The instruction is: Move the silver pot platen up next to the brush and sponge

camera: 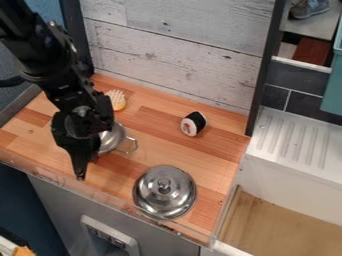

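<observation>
The arm [41, 56] comes in from the upper left, and its gripper [81, 172] hangs pointing down over the near left part of the wooden counter [160, 152]. Whether the gripper is spread, pressed together or pinching something, I cannot tell from here.

Just right of it, and partly behind it, sits the silver pot [115, 138], which I take to be the "platen", with its wire handle [129, 145] turned to the right. The two overlap in this view, so the gripper may be touching the pot or merely in front of it. Beyond the pot, towards the back board [174, 60], lies the brush [117, 100], its pale bristles upward.

Further right, near the counter's front edge, rests the domed silver lid [164, 192]. It lies to the gripper's right and a little nearer the camera, well apart from it. Being round, it has no long axis to line up with; its raised centre knob [163, 185] looks the natural place to grip.

So the coming move calls for taking the pot, right at the gripper, then a carry back and to the right, between the brush and the roll. The sushi-like roll [194, 124], farthest right, lies off that path.
</observation>
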Controlling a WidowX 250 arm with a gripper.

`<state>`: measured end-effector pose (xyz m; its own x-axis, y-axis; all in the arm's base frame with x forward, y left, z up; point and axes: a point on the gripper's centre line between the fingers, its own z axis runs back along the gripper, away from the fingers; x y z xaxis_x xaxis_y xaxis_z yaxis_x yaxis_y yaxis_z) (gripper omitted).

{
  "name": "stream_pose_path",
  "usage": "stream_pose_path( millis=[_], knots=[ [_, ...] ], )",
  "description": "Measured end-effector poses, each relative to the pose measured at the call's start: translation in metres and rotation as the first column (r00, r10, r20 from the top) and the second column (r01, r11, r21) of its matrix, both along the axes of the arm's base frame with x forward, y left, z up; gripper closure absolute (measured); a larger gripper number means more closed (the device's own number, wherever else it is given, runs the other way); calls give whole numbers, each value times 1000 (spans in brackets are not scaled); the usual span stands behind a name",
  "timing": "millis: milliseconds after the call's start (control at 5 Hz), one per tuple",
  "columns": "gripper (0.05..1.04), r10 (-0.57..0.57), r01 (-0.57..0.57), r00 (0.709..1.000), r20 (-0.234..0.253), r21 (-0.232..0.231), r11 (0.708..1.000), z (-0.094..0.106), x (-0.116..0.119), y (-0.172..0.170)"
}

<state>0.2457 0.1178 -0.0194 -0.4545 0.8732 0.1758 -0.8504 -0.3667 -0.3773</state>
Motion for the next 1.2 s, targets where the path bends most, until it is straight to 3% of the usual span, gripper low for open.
stream_pose_path(
  millis=[200,600,800,1200],
  knots=[
    [1010,-37,40,997,69,-38,998,12,8,-7],
    [1011,-178,192,970,166,-70,979,28,51,-22],
    [1011,-244,259,956,160,-73,963,21,72,-33],
    [1011,-326,331,941,89,-52,942,4,96,-46]
  ],
)
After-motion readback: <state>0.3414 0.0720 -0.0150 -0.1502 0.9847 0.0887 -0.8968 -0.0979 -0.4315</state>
